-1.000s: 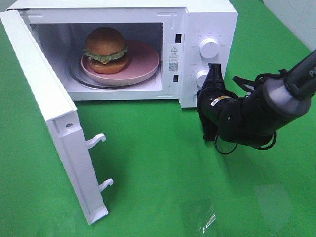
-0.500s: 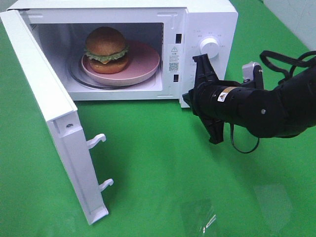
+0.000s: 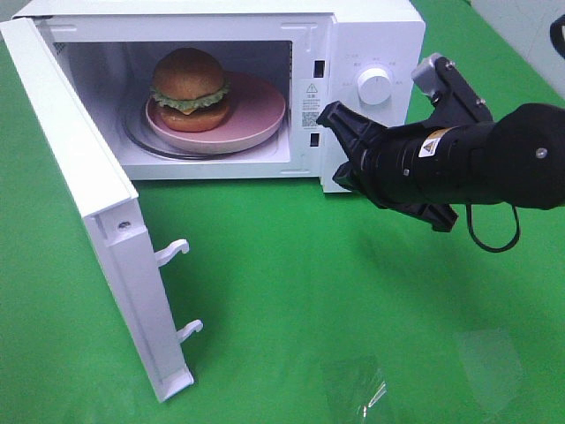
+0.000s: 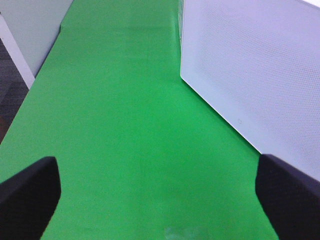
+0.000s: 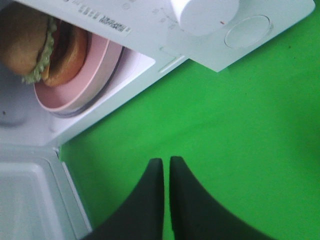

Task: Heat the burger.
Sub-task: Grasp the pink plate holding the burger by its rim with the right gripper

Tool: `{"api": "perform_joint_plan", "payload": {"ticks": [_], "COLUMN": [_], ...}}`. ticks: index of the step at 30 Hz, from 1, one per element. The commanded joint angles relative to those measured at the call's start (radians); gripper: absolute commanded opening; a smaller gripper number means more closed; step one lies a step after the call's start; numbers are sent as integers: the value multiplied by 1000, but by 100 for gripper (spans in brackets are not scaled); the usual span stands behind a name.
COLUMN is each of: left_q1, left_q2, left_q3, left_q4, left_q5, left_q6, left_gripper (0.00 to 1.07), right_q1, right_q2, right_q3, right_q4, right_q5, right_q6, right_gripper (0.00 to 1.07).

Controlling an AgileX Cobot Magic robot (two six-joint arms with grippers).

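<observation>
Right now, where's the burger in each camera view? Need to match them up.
Exterior high: burger inside the open microwave, on the pink plate, upper left of the picture.
Left wrist: not in it.
Right wrist: burger on the same plate, seen sideways, beyond the shut right gripper.
Shared landmark: the pink plate.

Glossy burger (image 3: 189, 88) — matt green cloth (image 3: 291, 291) (smooth plate (image 3: 263, 113)).
</observation>
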Motion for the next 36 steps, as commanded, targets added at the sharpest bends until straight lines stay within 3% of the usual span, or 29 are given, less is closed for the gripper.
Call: {"api": "perform_joint_plan", "payload": {"ticks": [1,7,14,18,22,36], "left_q1": [1,1,1,1,1,1], "left_q2": [-18,-18,-18,-18,-18,-18], "left_q3": [2,2,2,2,2,2], "left_q4": [-4,-4,-4,-4,-4,-4], "left_q5": [-6,-6,-6,-6,-6,-6], "left_q6": [2,2,2,2,2,2], "left_gripper": [98,98,98,98,98,98], "right_q1": [-3,-6,-6,-6,-6,-6], "right_q2": [-35,-49,-49,-49,-49,-48], "right_q3": [-5,-118,-206,-288,-323,-337], "right_q4": [-11,-15,-45,-217,-323,-446], "right_q5": [75,407,596,786,856,854], "right_q6": [-157,-463,-682,-998,-1195,-1812], "right_gripper": [7,8,9,10,10,11]}}
